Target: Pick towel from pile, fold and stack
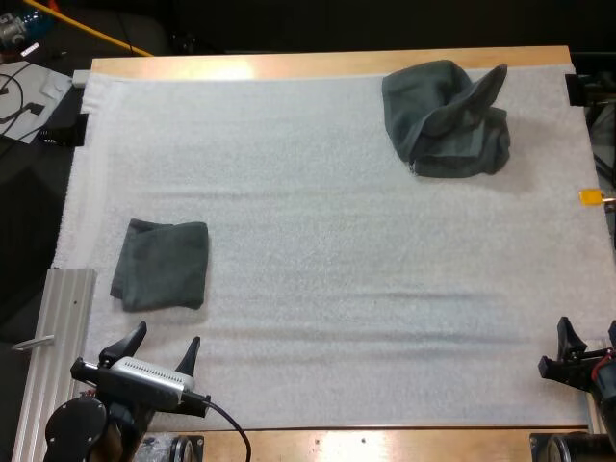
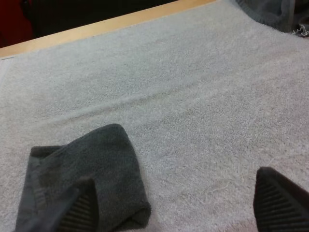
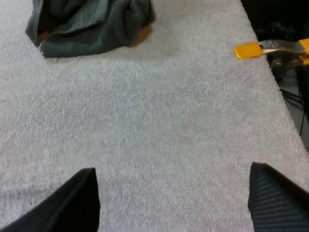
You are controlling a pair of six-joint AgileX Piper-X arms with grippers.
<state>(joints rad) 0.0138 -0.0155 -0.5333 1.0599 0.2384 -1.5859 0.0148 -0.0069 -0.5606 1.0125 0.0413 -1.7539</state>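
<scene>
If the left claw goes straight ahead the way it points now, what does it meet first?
Likely the folded towel, just ahead of the left claw; depth is unclear.

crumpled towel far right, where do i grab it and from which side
Pinch the flap that sticks out at the crumpled towel's far right corner. It seems to rise free of the heap, so it is likely a single layer. Come down from above with the right gripper, which is open and on that side of the mat.

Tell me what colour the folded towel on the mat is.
The folded towel is plain dark grey-green, best seen in the high view.
</scene>
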